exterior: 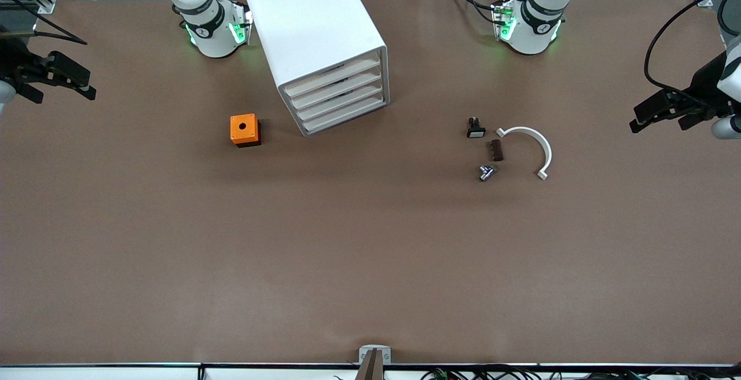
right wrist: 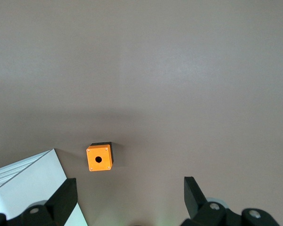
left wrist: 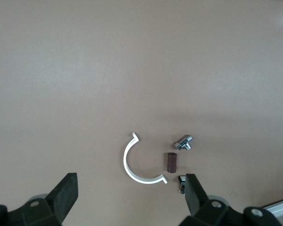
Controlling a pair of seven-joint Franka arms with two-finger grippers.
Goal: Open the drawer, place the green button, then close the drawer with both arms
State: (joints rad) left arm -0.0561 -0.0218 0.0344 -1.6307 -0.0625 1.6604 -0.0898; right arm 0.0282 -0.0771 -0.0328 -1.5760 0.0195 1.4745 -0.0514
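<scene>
The white cabinet stands near the right arm's base, and its corner shows in the right wrist view. Its four drawers are all shut, including the uppermost drawer. The button with the green cap is not in view. My left gripper hangs open and empty over the left arm's end of the table, also in the left wrist view. My right gripper hangs open and empty over the right arm's end, also in the right wrist view.
An orange cube with a hole sits beside the cabinet. Toward the left arm's end lie a small black part with a white face, a brown block, a metal bolt and a white half ring.
</scene>
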